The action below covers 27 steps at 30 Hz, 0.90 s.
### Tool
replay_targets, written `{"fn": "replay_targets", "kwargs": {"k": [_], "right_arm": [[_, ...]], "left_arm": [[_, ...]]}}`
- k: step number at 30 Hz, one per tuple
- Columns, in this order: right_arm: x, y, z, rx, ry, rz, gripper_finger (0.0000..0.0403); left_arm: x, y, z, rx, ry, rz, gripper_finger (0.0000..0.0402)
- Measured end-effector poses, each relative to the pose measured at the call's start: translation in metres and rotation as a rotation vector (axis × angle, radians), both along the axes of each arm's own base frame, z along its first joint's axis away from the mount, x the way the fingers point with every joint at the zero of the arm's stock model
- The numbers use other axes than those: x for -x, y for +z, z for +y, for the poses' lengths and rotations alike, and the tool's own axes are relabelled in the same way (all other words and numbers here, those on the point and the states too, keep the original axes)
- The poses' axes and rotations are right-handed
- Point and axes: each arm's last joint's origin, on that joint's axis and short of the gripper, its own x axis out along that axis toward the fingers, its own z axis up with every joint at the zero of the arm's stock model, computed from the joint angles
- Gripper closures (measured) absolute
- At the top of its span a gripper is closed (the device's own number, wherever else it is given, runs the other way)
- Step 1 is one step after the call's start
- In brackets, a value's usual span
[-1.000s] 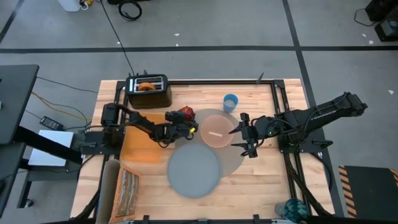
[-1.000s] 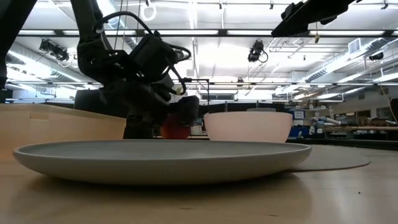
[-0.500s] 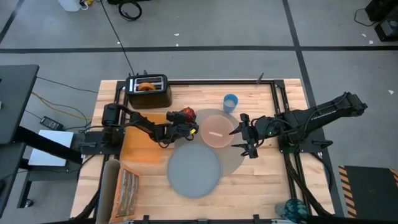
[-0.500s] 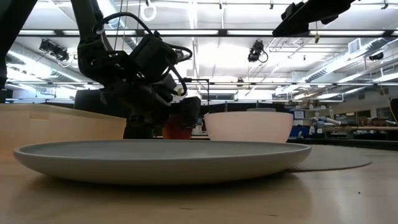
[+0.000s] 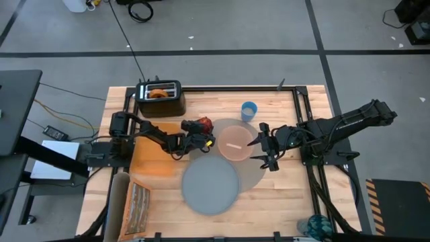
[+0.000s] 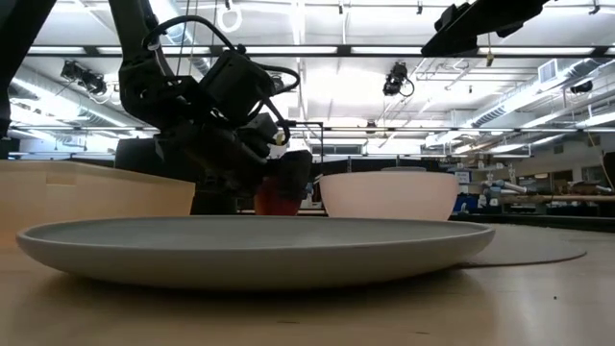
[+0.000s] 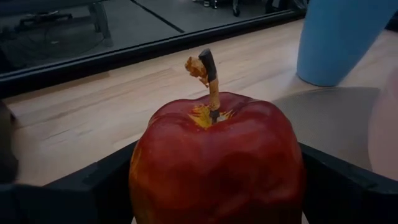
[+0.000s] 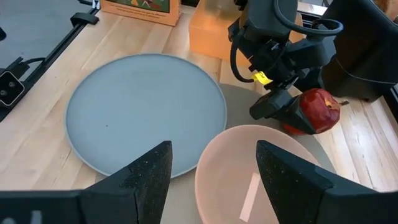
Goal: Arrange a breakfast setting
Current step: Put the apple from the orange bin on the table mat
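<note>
From where I stood, the left gripper had its jaws closed around the red apple, holding it low by the edge of the big round mat, right beside the pink bowl. Can't swear the apple was touching the bench or just off it.

Handling-wise, I'd guess an apple is about as forgiving as it gets: firm, a bit hefty, smooth skin that could slip if pinched off-centre. Gripping across the widest part, as it was there, looked like the sensible spot. The stem is no handle.

The right gripper waited on the other side of the bowl with its jaws wide apart, holding nothing.

The views disagreed in fun ways:
- Overhead showed the whole layout: grey plate overlapping the mat, blue cup farther back, toaster with something bagel-coloured in its slot, a pale strip in the bowl that could be the spoon.
- Low view hid all that behind the plate rim, but showed how low the apple sat.
- Left wrist view was basically all apple, dark fingers hugging both sides.
- Right wrist view caught the left arm and apple from across the bowl.
</note>
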Motion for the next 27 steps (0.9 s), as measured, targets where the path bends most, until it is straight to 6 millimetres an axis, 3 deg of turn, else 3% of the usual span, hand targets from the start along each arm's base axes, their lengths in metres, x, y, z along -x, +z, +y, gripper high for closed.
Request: {"fn": "replay_targets", "kwargs": {"k": [12, 18, 27], "right_arm": [[0.0000, 0.0000, -0.0001, 0.000, 0.000, 0.000, 0.0162], [0.0000, -0.0001, 0.0000, 0.001, 0.001, 0.001, 0.0162], [0.0000, -0.0001, 0.0000, 0.001, 0.001, 0.001, 0.0162]], "left_arm": [[0.0001, -0.0004, -0.0001, -0.003, -0.008, 0.012, 0.0061], [0.0013, -0.0031, -0.0004, 0.007, -0.020, 0.025, 0.0014], [0.0004, -0.0019, -0.0006, 0.009, -0.024, 0.015, 0.0017]]}}
